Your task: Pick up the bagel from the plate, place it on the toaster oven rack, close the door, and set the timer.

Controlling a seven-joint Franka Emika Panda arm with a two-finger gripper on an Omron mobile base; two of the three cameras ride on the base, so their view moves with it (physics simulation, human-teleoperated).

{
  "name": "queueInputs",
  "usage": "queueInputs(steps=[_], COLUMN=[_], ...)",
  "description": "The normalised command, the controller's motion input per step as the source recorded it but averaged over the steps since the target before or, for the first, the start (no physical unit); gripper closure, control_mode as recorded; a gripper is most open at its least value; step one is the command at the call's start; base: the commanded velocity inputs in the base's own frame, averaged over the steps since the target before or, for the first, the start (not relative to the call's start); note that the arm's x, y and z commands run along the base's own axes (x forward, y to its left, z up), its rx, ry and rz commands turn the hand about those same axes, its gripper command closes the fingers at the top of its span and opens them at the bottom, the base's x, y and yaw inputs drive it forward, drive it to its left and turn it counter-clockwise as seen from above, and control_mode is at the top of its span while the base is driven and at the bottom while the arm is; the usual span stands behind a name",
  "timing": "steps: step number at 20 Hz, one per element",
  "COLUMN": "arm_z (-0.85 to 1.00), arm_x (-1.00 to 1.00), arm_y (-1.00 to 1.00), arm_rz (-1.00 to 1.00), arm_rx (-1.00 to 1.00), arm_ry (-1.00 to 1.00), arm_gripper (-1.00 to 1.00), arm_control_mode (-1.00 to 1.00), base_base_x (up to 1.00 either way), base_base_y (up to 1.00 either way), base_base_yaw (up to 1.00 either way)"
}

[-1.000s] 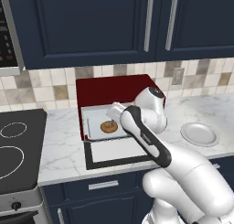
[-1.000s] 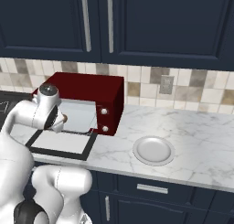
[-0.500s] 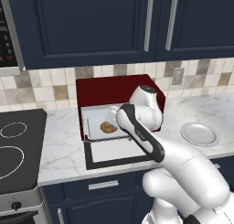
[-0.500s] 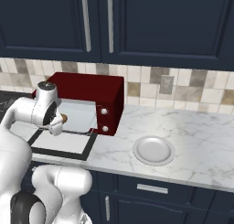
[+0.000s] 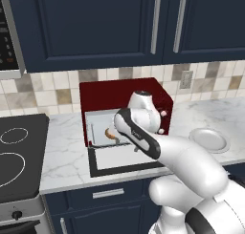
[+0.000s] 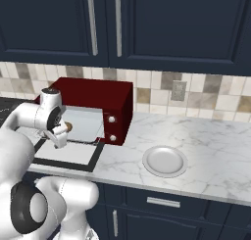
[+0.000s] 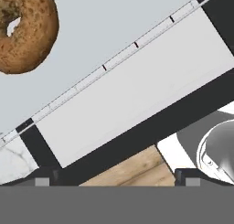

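The bagel lies on the toaster oven rack, a golden-brown ring partly behind my forearm and also in the right base view. My gripper is open with nothing between its fingertips. It hovers over the hinge edge of the door, just in front of the bagel. The door lies folded down flat on the counter. The plate stands bare to the right of the red oven.
The red toaster oven has two knobs on its right front. A stove top is at the left and dark cabinets hang overhead. Marble counter stretches to the right of the plate.
My hand has drawn back from inside the oven toward the door's hinge. The bagel has stayed on the rack.
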Motion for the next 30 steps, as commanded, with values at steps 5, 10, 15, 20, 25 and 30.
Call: queueInputs(steps=[5,10,15,20,25,30], arm_z=[-0.51,-0.52,-0.34,-0.23,-0.11,-0.08], arm_x=[-0.04,-0.02,0.05,0.29,0.46,0.43], arm_y=[0.00,0.00,0.02,0.08,0.14,0.16], arm_rz=[0.00,0.00,0.00,-0.01,-0.02,-0.02], arm_rx=[-0.05,-0.04,-0.03,-0.02,0.00,0.00], arm_ry=[0.00,0.00,0.00,0.00,0.00,0.00], arm_gripper=[-1.00,-1.00,-1.00,-1.00,-1.00,-1.00], arm_control_mode=[-1.00,-1.00,-1.00,-1.00,-1.00,-1.00], base_base_x=[0.00,0.00,0.00,0.00,0.00,0.00], base_base_y=[0.00,0.00,0.00,0.00,0.00,0.00], base_base_yaw=[0.00,0.00,0.00,0.00,0.00,0.00])
